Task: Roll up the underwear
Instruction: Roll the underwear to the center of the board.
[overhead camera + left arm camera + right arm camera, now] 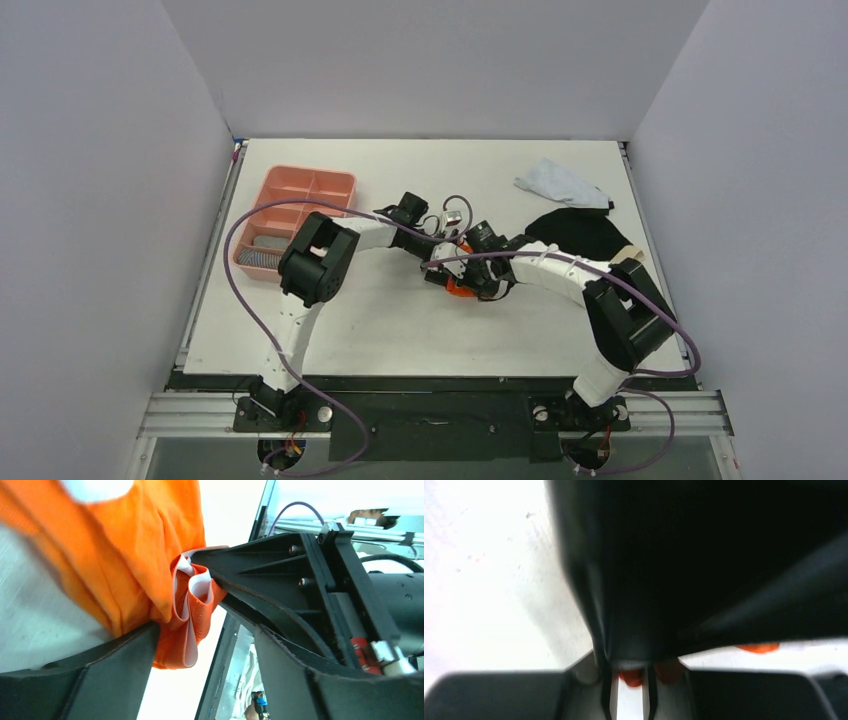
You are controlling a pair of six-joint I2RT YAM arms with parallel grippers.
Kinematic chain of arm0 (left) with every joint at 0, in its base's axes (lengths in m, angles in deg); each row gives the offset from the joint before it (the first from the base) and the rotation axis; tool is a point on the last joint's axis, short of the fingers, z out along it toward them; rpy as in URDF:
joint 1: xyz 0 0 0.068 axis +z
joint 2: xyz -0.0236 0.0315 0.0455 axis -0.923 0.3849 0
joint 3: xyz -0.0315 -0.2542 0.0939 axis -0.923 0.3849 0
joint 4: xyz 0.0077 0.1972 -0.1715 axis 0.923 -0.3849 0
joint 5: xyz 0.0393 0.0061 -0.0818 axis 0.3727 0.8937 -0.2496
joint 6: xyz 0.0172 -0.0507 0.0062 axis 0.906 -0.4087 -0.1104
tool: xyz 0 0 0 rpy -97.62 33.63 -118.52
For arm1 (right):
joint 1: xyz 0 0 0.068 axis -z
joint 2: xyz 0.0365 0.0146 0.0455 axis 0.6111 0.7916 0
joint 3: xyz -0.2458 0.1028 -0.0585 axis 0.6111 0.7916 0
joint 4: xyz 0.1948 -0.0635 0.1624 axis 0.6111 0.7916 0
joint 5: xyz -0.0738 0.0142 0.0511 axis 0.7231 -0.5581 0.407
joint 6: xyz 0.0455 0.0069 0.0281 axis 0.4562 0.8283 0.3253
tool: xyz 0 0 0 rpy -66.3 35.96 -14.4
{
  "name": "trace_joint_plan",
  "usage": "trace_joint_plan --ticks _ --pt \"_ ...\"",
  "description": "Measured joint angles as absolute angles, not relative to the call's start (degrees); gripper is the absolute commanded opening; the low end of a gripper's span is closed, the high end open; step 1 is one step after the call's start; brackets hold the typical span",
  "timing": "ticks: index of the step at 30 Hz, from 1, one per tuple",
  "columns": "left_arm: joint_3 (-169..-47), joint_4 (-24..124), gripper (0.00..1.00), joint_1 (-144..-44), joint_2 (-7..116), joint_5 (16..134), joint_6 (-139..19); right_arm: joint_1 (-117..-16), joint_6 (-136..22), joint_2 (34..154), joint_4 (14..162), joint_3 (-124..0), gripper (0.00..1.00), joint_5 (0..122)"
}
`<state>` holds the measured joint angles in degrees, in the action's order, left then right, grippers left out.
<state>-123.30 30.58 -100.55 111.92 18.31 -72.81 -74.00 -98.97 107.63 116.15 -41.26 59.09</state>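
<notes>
**Pincer to pincer on the orange fold**

Left pincer (205, 635): apart, one finger either side of the orange underwear (135, 540), lower-left finger against the cloth, gripping nothing. Right pincer (629, 685): drawn nearly together and, by the look of it, clamped on the bunched orange-and-white edge. Enters the left wrist view from the upper right, tip at the fold. Too blurred in its own camera for more than a speck of orange at the narrow gap.

From above: garment at mid-frame on the tabletop (400, 330), mostly hidden under both wrists, about equally near either arm. Long axis of the gathered fold: top to bottom in the left wrist view, crosswise to the right pincer's reach, inside the left pincer's gap. Probably calls for rolling about that line.

Black underwear (585, 232): flat at upper right, well apart, nearer the right arm, not yet rolled.
</notes>
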Motion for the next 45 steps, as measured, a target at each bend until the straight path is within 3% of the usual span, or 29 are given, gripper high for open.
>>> trace_joint_plan --ticks 3,18,26,33,37,45 --pt "-122.0 31.7 0.86 -99.3 110.7 17.7 -73.4 -72.2 -98.8 107.7 118.7 -43.8 0.0 54.1" --pt "-114.9 33.7 0.91 -90.3 104.3 22.9 -71.7 -66.6 -99.0 114.6 127.3 -50.4 0.0 40.3" --pt "-110.9 37.7 0.85 -89.1 101.0 25.5 -69.6 -64.8 -99.7 117.1 133.4 -53.5 0.0 37.3" --pt "-99.1 41.8 0.84 -89.5 90.5 33.1 -62.0 -60.7 -104.7 128.3 147.7 -65.8 0.0 29.0" --pt "-93.3 43.1 0.87 -92.5 82.9 38.0 -54.1 -59.0 -109.4 134.4 156.0 -72.0 0.0 24.6" --pt "-88.9 49.8 0.92 -110.7 73.4 48.6 -35.4 -58.3 -118.9 142.9 172.0 -76.8 0.0 19.9"
